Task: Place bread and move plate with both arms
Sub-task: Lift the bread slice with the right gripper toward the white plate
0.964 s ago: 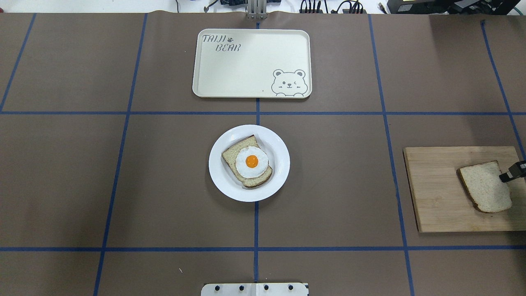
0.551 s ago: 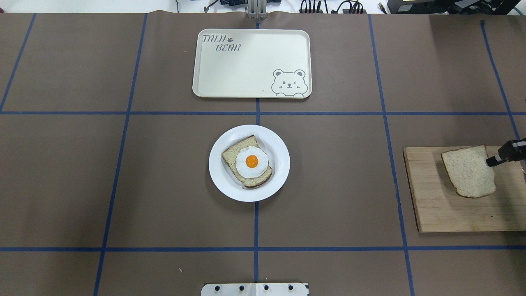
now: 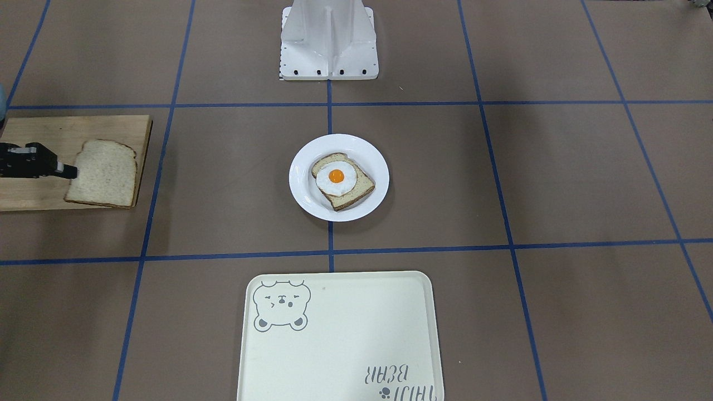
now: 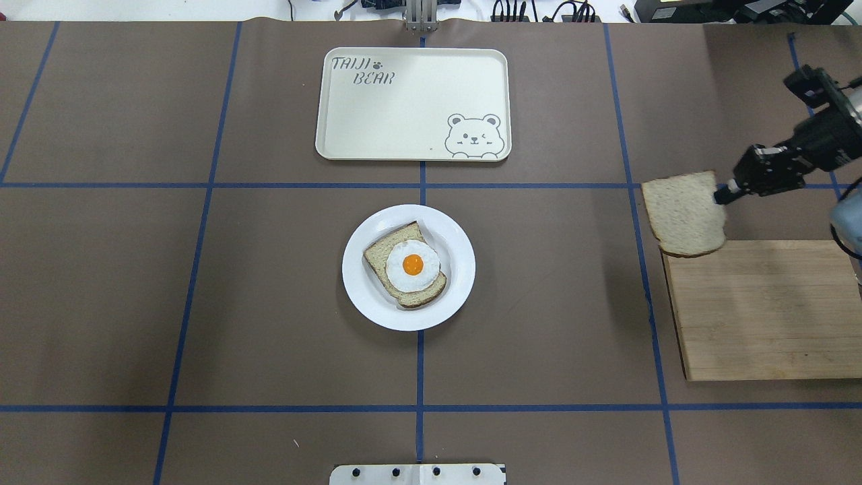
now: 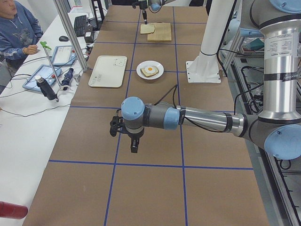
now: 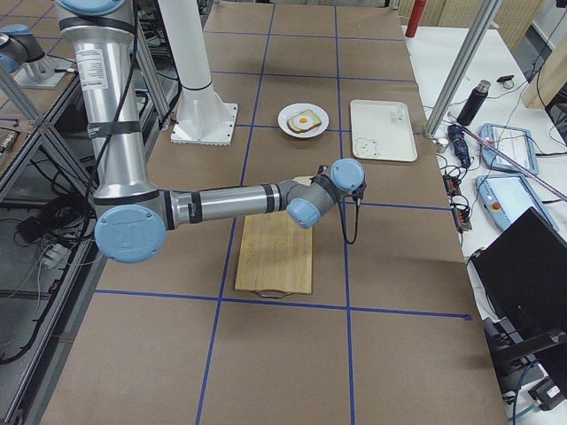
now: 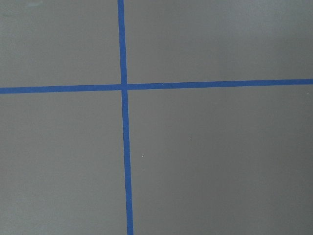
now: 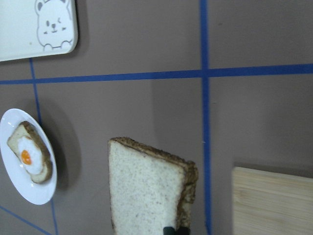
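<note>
**Right gripper.** The right gripper (image 4: 724, 195) is clamped on the bread (image 4: 683, 212), with the jaws closed over one edge of the slice near a corner. The bread extends outward from the fingertips, away from the wrist and toward the middle of the table (image 4: 202, 303). It is held in the air, face up with a slight tilt. The wrist view shows its pale face and dark crust, and its shadow falls on the table.

**Items relative to the right gripper.**
- Board (image 4: 761, 310): lies below the gripper, on the robot's side of it. In the overhead view the bread overlaps only the board's far corner.
- Plate (image 4: 461, 263): lies well apart from the gripper, beyond the free end of the bread, toward the robot's left. It carries the egg slice (image 4: 404, 265).
- Tray (image 4: 412, 101): lies farther from the gripper than the plate, on the side away from the robot.

**Left gripper.** The left gripper (image 5: 134, 146) points down, high above the table, well apart from the plate. Its state cannot be determined, because only the side view shows it. Its wrist camera shows only bare table and a crossing of blue tape (image 7: 123, 87).
</note>
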Robot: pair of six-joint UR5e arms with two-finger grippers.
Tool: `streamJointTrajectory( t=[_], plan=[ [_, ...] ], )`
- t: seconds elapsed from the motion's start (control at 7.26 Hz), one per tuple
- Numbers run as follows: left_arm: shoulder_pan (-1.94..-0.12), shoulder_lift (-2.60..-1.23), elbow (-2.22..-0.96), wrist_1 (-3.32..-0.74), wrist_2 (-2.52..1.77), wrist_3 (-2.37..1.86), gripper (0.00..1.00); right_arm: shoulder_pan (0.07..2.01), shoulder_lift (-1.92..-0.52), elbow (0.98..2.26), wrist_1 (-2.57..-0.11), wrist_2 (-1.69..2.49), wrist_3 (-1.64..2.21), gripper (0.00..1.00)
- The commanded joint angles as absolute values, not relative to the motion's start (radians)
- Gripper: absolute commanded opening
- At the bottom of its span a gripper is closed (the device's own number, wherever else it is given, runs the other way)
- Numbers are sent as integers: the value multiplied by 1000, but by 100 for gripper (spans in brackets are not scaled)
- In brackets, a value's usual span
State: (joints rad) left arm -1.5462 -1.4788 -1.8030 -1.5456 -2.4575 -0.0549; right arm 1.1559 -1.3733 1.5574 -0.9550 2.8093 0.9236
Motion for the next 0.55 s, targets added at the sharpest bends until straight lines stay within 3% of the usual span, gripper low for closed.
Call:
streamJointTrajectory(
  t=[0.0,0.41],
  plan=[
    [-1545,-1480,-1798,-1548,-2457,-54,98,1004,-1202,1554,-956,2733,1093,0],
    [-1545,-1483,-1799,-1549,-2457,-55,98,830,-975,1481,-960,2590,1141,0]
  ],
)
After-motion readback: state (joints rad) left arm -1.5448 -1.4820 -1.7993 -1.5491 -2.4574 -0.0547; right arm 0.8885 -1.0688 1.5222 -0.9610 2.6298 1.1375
